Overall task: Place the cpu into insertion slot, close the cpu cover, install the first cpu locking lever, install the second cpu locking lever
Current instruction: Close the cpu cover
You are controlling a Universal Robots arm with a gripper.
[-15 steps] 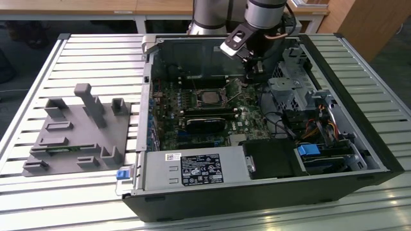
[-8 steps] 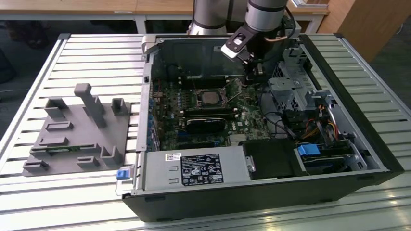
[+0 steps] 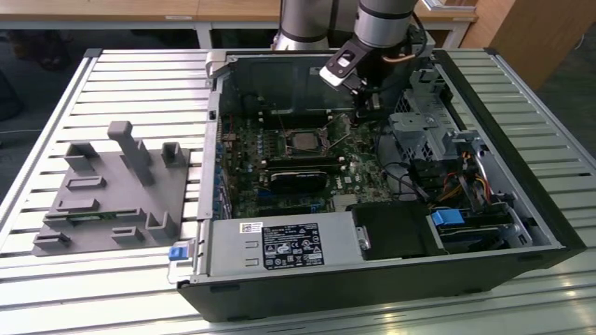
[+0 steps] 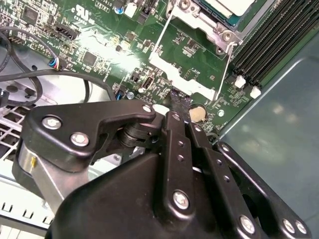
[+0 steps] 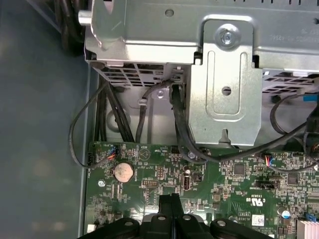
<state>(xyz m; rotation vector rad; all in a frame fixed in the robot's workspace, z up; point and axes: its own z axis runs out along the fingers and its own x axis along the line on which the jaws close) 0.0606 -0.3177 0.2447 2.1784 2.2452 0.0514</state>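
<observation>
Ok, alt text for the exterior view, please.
A robot arm reaches into an open computer case lying on a slatted metal table, its gripper low over the motherboard, just to the exterior view's right of the cpu. A grey moulded fixture sits on the table at the exterior view's left.

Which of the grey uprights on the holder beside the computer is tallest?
The middle post, between two shorter blocks at the far end of the grey holder; it rises well above every other upright.
</observation>
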